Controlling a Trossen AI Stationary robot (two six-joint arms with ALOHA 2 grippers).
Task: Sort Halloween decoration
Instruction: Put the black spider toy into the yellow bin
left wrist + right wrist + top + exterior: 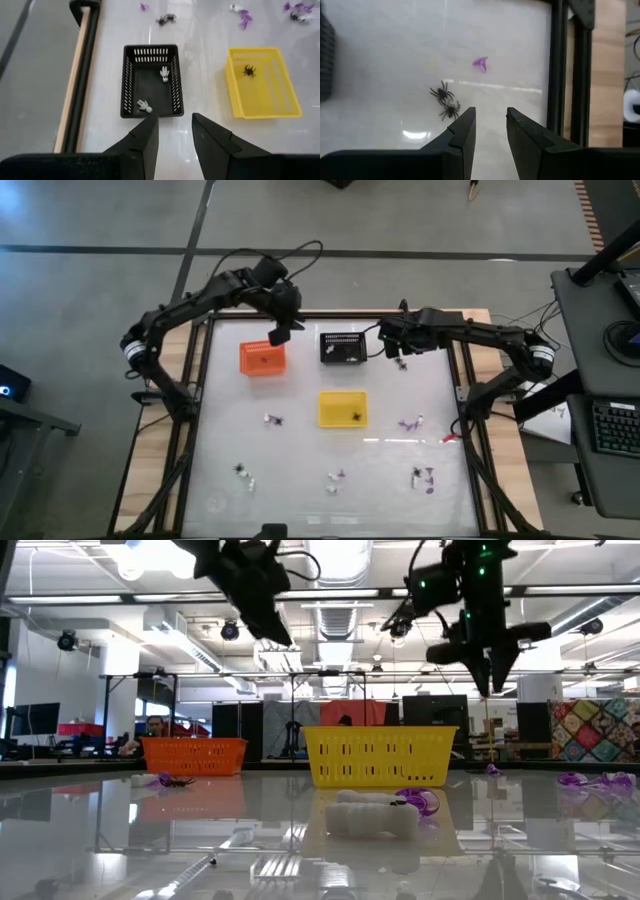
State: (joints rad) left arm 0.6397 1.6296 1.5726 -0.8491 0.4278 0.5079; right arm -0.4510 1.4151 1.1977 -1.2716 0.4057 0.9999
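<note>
The glossy white table (300,500) carries everything; over its far side both dark arms reach in. The left gripper (174,134) hangs above the gap between the orange and black baskets, its fingers parted with nothing between them; the right gripper (490,131) hovers just beside the black basket (342,348), on the side away from the orange one, fingers likewise apart and empty. Nearer the middle sits the yellow basket (342,409) (one black spider (249,71) lies inside it); the black basket holds two white pieces (145,105). The remaining Halloween decoration (418,476) is scattered loose over the near half of the table: small purple, white and black bits in several little clusters. Under the right gripper, two black spiders (446,102) lie touching each other on the bare surface, a purple piece (480,63) near them. In the low view a white piece (372,815) lies before the yellow basket, a purple one touching it.
</note>
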